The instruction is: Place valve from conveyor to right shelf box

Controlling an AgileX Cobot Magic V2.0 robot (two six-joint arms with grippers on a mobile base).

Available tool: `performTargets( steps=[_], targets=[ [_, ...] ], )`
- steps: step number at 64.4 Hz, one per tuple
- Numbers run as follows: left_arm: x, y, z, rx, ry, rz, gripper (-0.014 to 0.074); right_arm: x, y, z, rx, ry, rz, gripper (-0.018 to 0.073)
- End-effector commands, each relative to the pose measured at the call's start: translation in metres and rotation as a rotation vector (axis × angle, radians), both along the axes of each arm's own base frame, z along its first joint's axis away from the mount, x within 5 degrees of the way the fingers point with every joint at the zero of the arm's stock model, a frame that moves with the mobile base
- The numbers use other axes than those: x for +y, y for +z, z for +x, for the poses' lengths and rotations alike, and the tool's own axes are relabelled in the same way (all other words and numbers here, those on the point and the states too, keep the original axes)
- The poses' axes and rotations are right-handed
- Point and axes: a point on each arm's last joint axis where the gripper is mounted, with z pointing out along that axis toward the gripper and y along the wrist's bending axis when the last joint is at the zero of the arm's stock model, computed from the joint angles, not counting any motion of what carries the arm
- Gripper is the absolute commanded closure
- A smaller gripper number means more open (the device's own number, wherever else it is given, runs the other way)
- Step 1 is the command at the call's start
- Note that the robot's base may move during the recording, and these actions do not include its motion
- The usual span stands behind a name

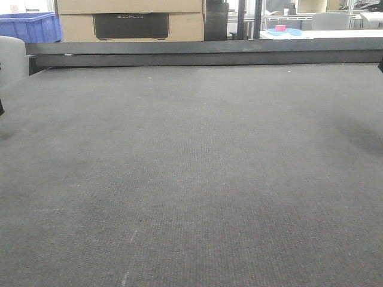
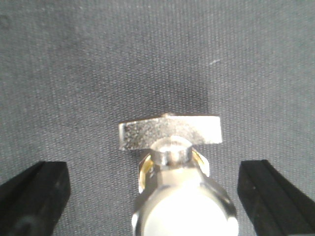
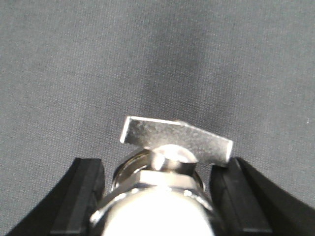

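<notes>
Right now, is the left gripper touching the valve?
Apart. The left wrist view shows bare conveyor between the valve and each finger of the left gripper.

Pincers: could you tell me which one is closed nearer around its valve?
The right pincer: its fingers sit close beside the valve, while the left pincer's stand wide, with belt showing between.

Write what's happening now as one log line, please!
left tool: open, straddling valve on conveyor | right tool: shut on second valve | shelf box: in view
</notes>
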Motion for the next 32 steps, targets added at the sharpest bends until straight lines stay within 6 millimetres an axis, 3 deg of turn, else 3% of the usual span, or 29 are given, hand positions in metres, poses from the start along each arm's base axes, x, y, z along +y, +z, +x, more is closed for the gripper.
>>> performTargets(
  steps=[1,7,16,19,32],
  targets=[
    [0.0,0.003,0.001,-0.014,0.002,-0.007,0.0083,-0.001,0.009,0.0,-0.063,-0.005,0.001,0.0713],
    [0.0,0.003,0.0,-0.004,0.001,-0.009,0.0242,-0.001,0.009,0.0,-0.069,-0.006,0.001,0.0713],
    [-0.001,0.003,-0.001,0.008,0.0,-0.013,0.0624,-0.001,0.01,0.001,-0.079,-0.007,0.002,0.0713],
    [-0.001,0.003,-0.001,0.016,-0.001,-0.015,0.071,-0.001,0.01,0.001,-0.081,-0.007,0.002,0.0713],
    [-0.008,0.022,-0.01,-0.003,0.003,-0.039,0.0707,-0.001,0.011,0.001,-0.087,-0.008,0.002,0.0713]
  ],
)
